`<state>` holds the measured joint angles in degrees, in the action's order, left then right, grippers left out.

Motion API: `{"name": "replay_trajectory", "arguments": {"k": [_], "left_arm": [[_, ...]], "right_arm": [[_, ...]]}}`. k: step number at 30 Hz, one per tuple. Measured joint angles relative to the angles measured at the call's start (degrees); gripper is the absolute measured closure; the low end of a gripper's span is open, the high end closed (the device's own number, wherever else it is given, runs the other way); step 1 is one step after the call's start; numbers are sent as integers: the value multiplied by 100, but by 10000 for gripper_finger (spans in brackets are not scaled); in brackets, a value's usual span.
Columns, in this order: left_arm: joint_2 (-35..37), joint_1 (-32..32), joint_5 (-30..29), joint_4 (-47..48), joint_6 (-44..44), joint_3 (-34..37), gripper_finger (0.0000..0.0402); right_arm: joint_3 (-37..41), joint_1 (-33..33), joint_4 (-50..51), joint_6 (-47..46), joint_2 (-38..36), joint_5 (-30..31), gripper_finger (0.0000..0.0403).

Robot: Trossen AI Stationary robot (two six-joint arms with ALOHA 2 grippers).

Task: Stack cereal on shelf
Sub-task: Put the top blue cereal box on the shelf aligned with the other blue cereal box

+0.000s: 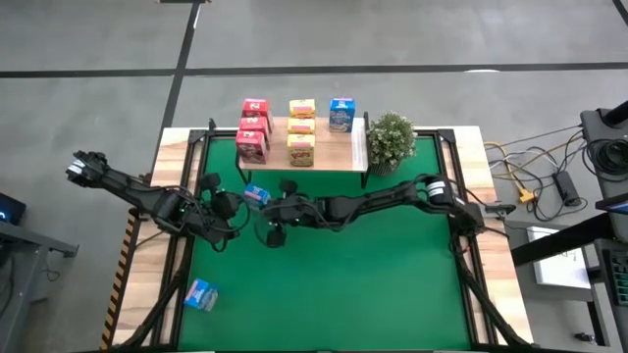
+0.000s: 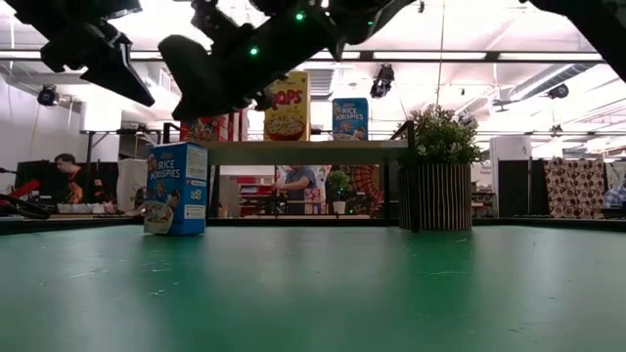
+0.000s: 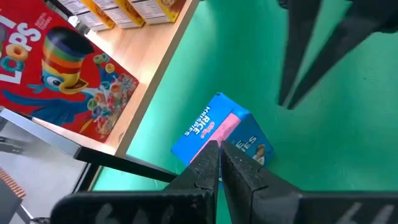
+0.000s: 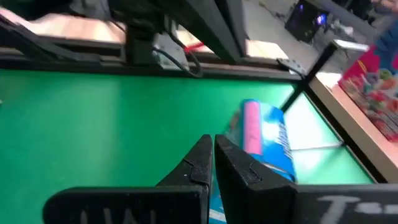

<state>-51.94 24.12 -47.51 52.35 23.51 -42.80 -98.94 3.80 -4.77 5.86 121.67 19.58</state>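
Observation:
The wooden shelf [image 1: 334, 154] at the table's far edge carries three pink-red boxes [image 1: 253, 127], three yellow boxes [image 1: 301, 129] and one blue box [image 1: 340, 115]. A second blue box [image 1: 257, 194] stands on its base on the green table in front of the shelf [image 2: 176, 188]. My left gripper [image 3: 219, 149] is shut just to the box's left. My right gripper [image 4: 213, 144] is shut just to its right. In the low view both hang above the box's top. A third blue box [image 1: 201, 294] lies near the table's near left corner.
A potted green plant [image 1: 391, 140] stands at the shelf's right end. Black frame bars run along the table's edges [image 1: 182, 245]. The green tabletop [image 1: 353, 284] spreads out on the near side of the arms. People sit in the room beyond the table [image 2: 68, 171].

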Motion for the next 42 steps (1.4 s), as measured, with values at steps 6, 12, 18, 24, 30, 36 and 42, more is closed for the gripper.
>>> {"name": "replay_trajectory", "arguments": {"k": [6, 12, 18, 24, 30, 36, 42], "left_arm": [[50, 9, 2, 12, 313, 143, 402], [113, 22, 4, 111, 380, -3, 402], [184, 18, -213, 140, 293, 44, 402], [183, 17, -254, 128, 252, 61, 402], [185, 17, -254, 126, 250, 63, 402], [185, 15, -258, 121, 249, 72, 402], [181, 15, -260, 115, 249, 74, 402]], "right_arm": [[-474, -160, 730, -289, 125, -5, 387], [-494, -182, 698, -292, 122, -9, 331], [-496, -284, 420, -353, 259, 6, 241], [-492, -420, 394, -644, 412, 2, 162], [-490, -519, 425, -888, 645, -4, 125], [-490, -525, 401, -770, 693, -9, 131], [-490, -479, 377, -693, 631, -51, 165]]}}
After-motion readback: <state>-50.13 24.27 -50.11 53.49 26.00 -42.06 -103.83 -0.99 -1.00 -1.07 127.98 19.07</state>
